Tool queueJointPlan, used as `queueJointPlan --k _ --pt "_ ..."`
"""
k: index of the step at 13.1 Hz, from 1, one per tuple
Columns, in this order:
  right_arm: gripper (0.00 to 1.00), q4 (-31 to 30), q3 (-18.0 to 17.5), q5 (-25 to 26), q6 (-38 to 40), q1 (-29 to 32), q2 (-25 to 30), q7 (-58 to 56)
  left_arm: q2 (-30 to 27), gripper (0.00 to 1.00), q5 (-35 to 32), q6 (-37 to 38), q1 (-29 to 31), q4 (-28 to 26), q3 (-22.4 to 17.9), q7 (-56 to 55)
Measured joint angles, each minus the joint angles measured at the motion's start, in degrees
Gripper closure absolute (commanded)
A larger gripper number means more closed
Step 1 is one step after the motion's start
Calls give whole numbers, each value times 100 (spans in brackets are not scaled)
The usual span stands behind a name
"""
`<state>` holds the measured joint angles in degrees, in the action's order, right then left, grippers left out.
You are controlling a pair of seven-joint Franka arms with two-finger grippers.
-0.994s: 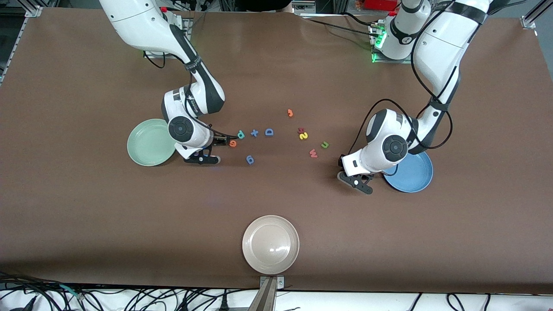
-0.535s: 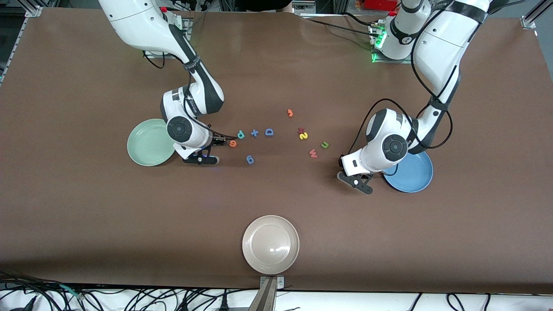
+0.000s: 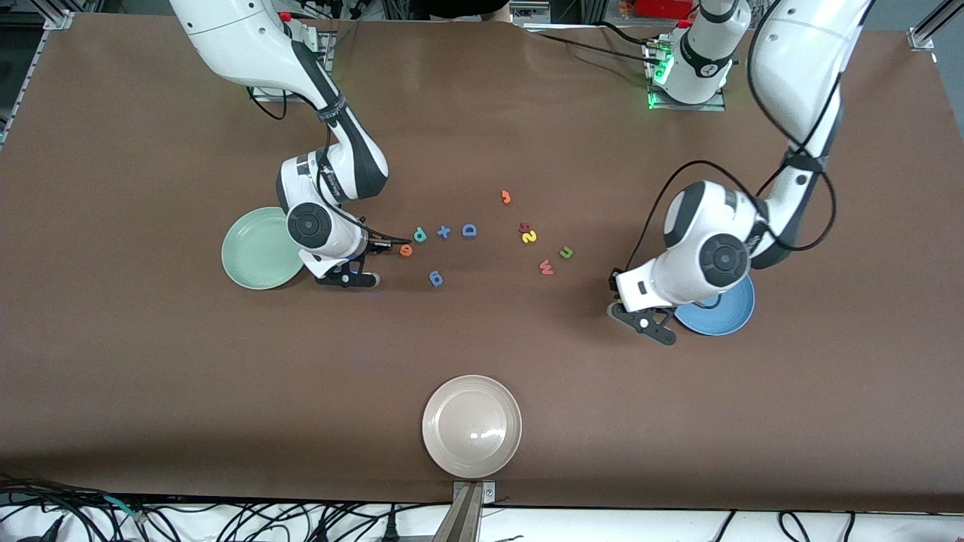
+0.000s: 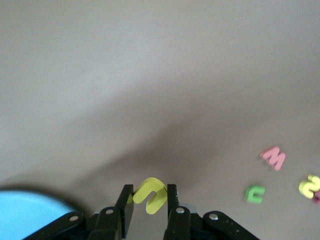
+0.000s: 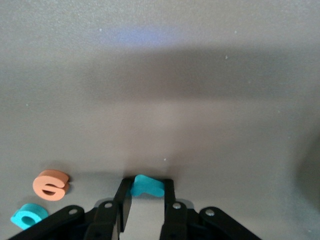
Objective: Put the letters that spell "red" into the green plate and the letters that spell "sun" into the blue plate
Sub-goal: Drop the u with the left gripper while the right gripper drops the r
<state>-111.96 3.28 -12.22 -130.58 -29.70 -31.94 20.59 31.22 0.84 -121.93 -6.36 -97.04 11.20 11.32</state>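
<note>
Robotics lab. Two white arm bases (image 3: 689, 64) sitting bolted along top of frame, green status light (image 3: 652, 96) glowing at upper right. Brown cover sheet (image 3: 151, 361) lying over whole bench. Aluminium framing (image 3: 56, 16) showing at upper corners. Loose black cables (image 3: 226, 519) trailing along bottom edge. Camera mount post (image 3: 468, 512) standing at bottom centre.

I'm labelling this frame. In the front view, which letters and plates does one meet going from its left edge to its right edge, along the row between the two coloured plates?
green plate → orange e → teal d → blue plus → blue D → yellow s → red w → green n → blue plate
</note>
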Motion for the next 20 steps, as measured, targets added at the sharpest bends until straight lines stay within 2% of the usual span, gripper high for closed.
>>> queueJointPlan --k 2,4,7,8,10,13,15,17,20 --pt "100 2 0 0 0 0 1 0 -141 79 -369 191 321 7 -21 424" --pt "100 46 49 0 -37 0 13 0 -125 79 -450 217 867 -21 -42 1209" --pt "100 256 360 1 333 6 259 -13 64 75 -450 218 1408 -133 -49 1752" --pt "100 373 505 3 650 8 393 -18 121 67 -450 218 1424 -176 -44 1759" --pt "100 611 873 8 1321 12 640 -160 190 0 -450 218 1400 -221 17 1756" --pt "100 691 1578 12 1910 28 848 -818 195 0 -450 218 1372 -224 32 1755" --pt "100 548 1942 26 1993 51 842 -1246 191 0 -450 218 1372 -223 37 1755" --pt "100 248 2025 129 1912 62 818 -1386 171 2 -450 218 1378 -218 99 1756" --pt "100 -332 1998 177 1394 10 768 -1397 98 4 -391 252 1387 -205 499 1687"
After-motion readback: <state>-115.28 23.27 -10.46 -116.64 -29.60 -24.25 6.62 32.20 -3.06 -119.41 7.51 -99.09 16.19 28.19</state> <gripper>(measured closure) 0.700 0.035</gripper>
